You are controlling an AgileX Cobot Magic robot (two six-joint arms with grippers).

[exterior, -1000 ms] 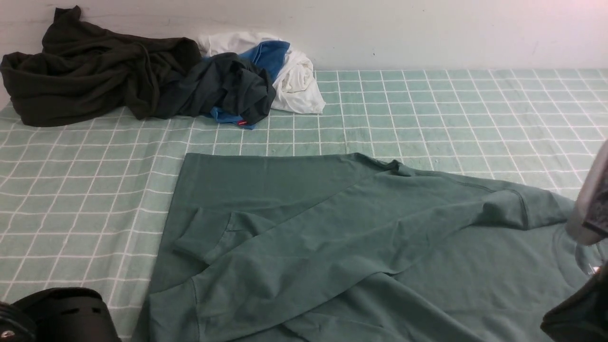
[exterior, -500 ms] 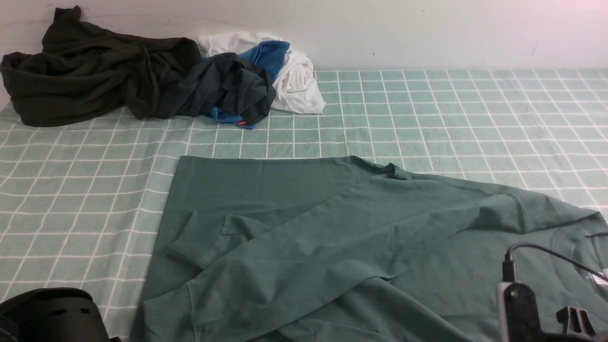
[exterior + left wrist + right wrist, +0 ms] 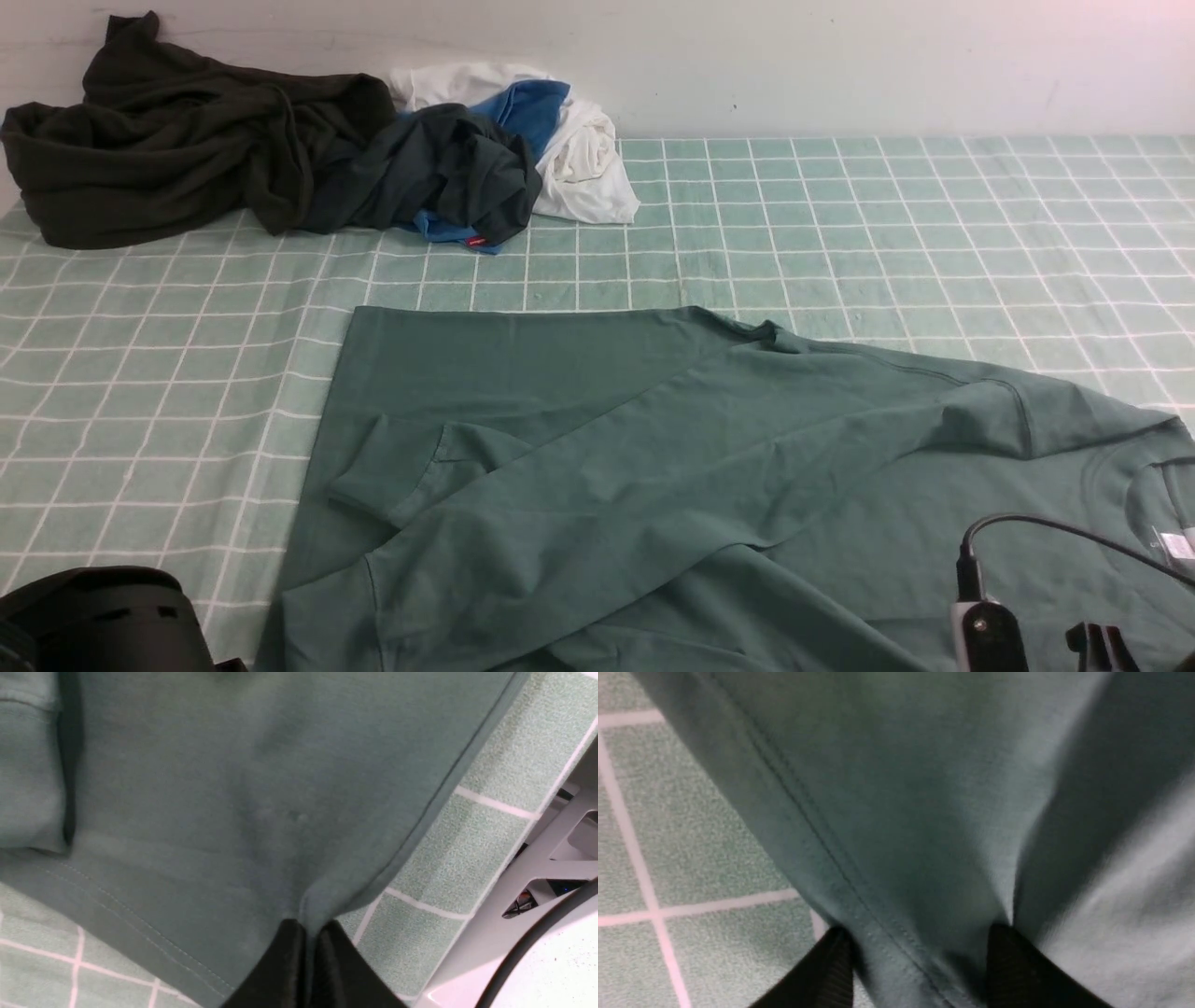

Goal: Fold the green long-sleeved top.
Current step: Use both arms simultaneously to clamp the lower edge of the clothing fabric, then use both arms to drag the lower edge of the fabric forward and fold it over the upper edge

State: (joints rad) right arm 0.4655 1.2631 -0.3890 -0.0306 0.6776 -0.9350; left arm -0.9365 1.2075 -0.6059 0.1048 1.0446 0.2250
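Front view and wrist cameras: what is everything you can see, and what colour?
green long-sleeved top: one, sage green, spread out, near side.
dark garment: one, olive-black, far left by wall.
charcoal garment: one, dark grey, beside it.
blue garment: one, blue, under charcoal garment.
white garment: one, white, right of those.
checked cloth: one, pale green, white lines, under everything.
left gripper: one, black, shut on top's hem.
right gripper: one, black, open astride top's edge.

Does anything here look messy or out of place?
The green top lies askew, one sleeve flopped diagonally across its body. Behind it, dark, blue and white clothes sit crumpled in a heap by the wall.
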